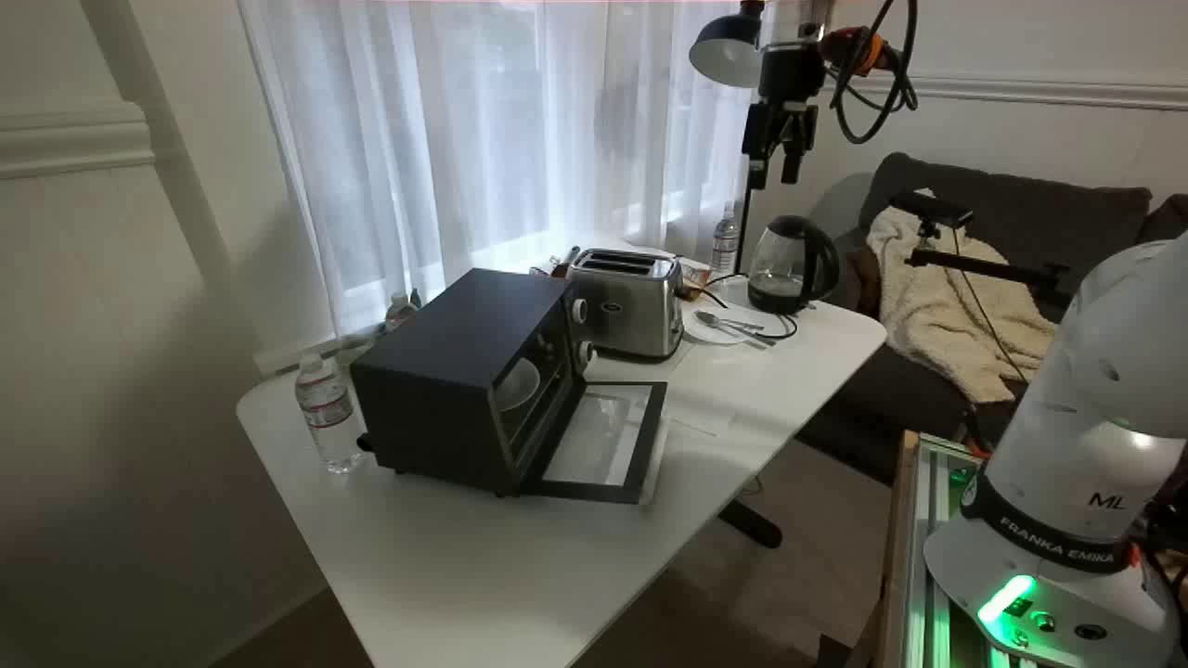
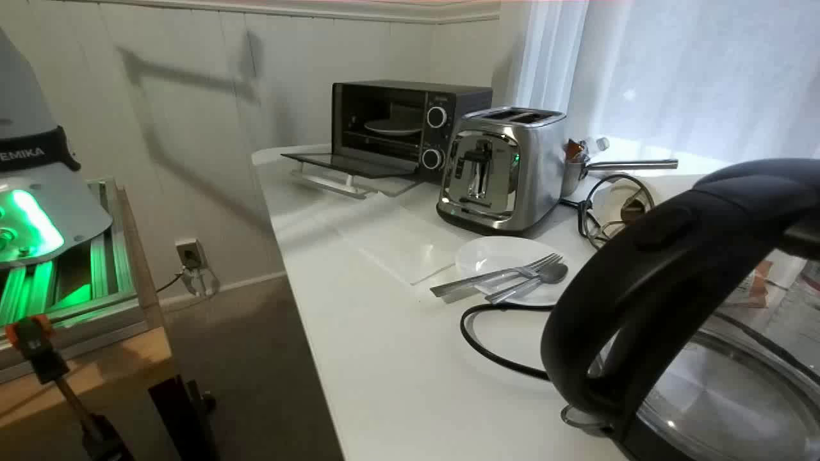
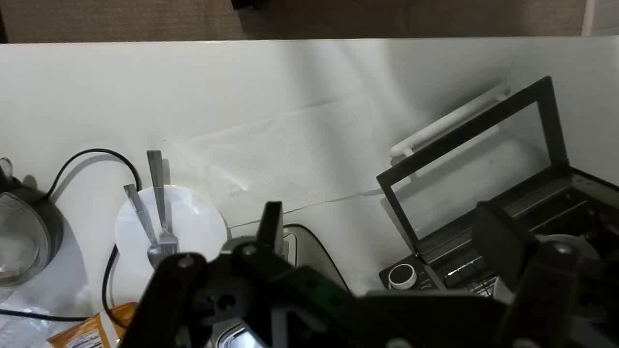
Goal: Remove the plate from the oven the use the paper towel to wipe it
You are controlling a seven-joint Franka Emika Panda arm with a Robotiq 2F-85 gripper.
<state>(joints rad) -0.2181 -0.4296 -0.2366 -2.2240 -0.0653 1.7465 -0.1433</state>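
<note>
Black metal and boxy, the toaster oven (image 1: 455,366) stands left of centre in an exterior view, glass door (image 1: 599,436) lowered, round pale plate (image 1: 518,385) inside; too low a reach could strike the door, too tilted a pull drop the plate. Rightward hangs the black two-fingered tool (image 1: 774,178), jaws apart, empty. The wrist view shows what may be the thin white paper towel (image 3: 285,154) flat on the white desk (image 3: 135,96); a finger (image 3: 500,241) masks part of the oven's inside, where both exterior views show the plate.

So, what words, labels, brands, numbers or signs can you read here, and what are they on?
"FRANKA EMIKA" on the black band of the white arm
"ML" on that arm, above the band
Too small or blurred: bottle labels, toaster badge, oven panel, orange packet
</note>
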